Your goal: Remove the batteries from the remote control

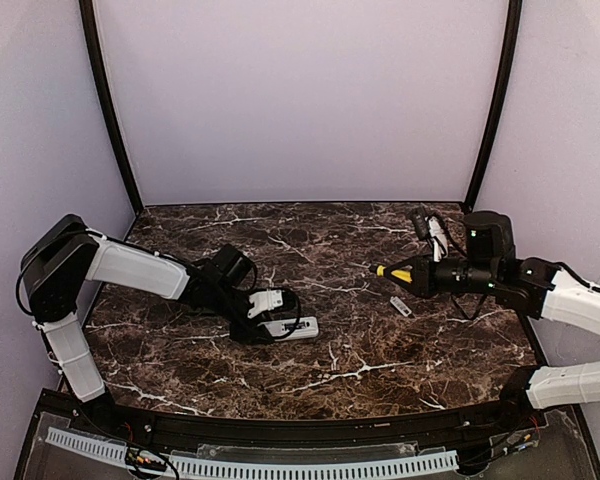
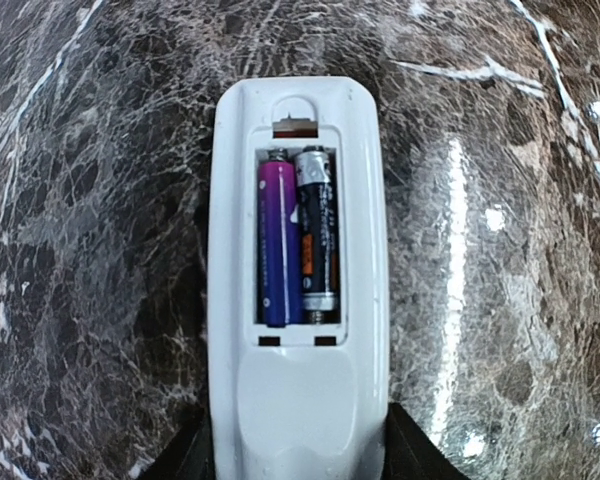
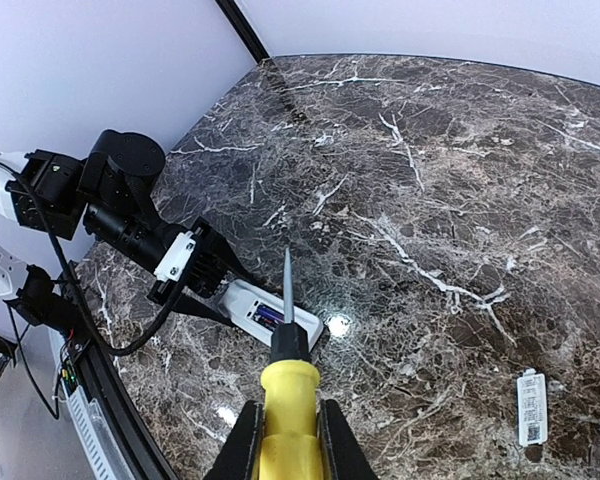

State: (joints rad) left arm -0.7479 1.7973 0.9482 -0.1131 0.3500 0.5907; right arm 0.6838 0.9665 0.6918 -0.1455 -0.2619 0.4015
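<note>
The white remote control (image 2: 298, 300) lies on the marble table with its back up and its compartment open. Two batteries sit side by side in it: a purplish-blue one (image 2: 277, 245) on the left and a black one with an orange band (image 2: 318, 235) on the right. My left gripper (image 1: 263, 325) is shut on the remote's near end; it also shows in the top view (image 1: 292, 327) and the right wrist view (image 3: 270, 315). My right gripper (image 3: 288, 440) is shut on a yellow-handled pointed stick (image 3: 288, 400), held above the table right of the remote, tip aimed at it.
The small flat grey cover (image 1: 401, 306) lies on the table near the right gripper; it also shows in the right wrist view (image 3: 532, 407). Purple walls and black corner posts enclose the marble table (image 1: 340, 370).
</note>
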